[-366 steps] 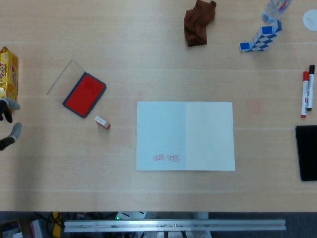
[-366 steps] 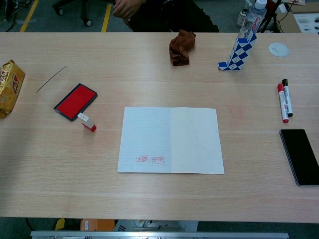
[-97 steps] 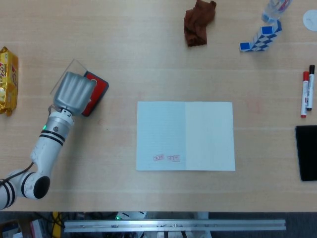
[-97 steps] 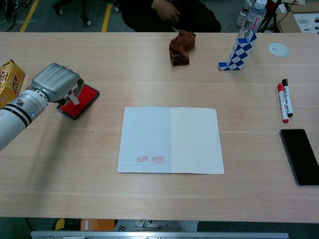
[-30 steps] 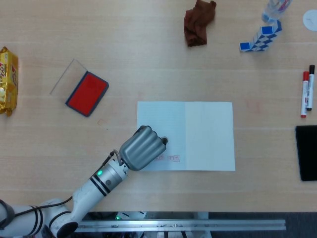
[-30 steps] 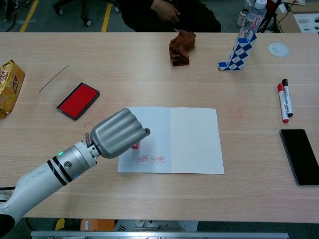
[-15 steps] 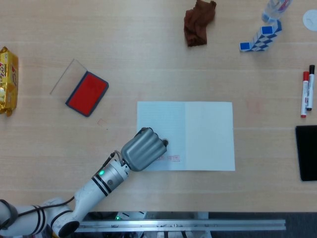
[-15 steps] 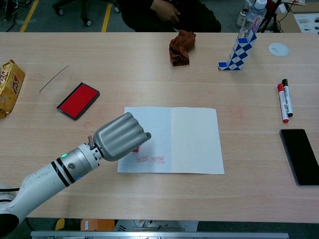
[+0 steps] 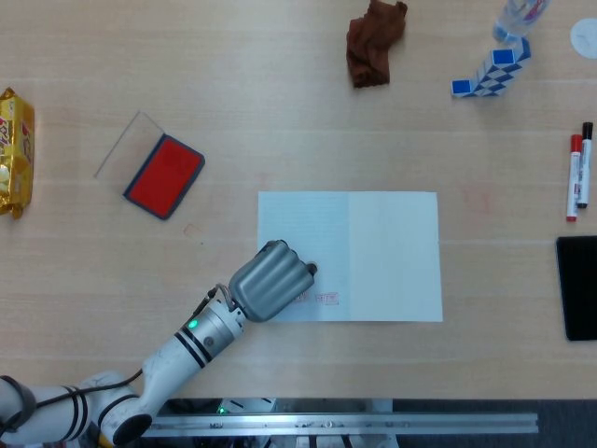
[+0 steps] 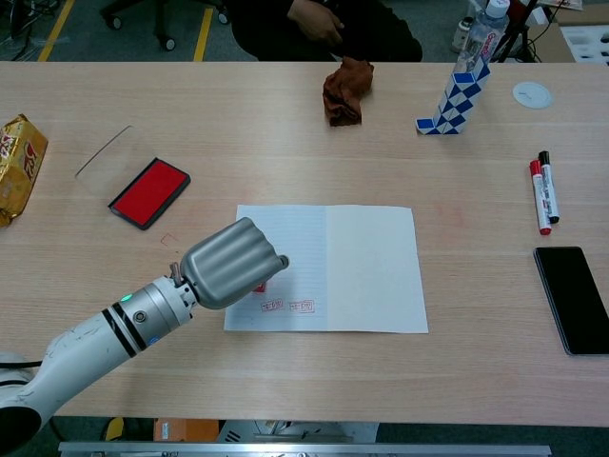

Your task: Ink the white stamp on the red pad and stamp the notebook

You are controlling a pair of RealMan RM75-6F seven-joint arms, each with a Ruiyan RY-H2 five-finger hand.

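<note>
My left hand (image 9: 270, 281) (image 10: 228, 264) sits over the lower left corner of the open notebook (image 9: 382, 252) (image 10: 362, 267), fingers curled around the white stamp. Only the stamp's red tip (image 10: 258, 286) peeks out beneath the fist in the chest view, down at the page; whether it touches the paper I cannot tell. Two red stamp marks (image 9: 326, 298) (image 10: 302, 307) lie on the page just right of the hand. The red ink pad (image 9: 164, 175) (image 10: 147, 192) rests open at the left, well away from the hand. My right hand is out of sight.
The pad's clear lid (image 9: 126, 143) (image 10: 103, 152) lies behind the pad. A yellow snack bag (image 9: 15, 149) is at the far left. A brown cloth (image 9: 375, 41), a blue-white folding toy (image 9: 490, 73), two markers (image 9: 578, 170) and a black phone (image 9: 578, 287) are at the back and right.
Over the last second the left hand stayed over the notebook's lower left corner, sinking slightly. Before that it carried the stamp from the ink pad to the notebook.
</note>
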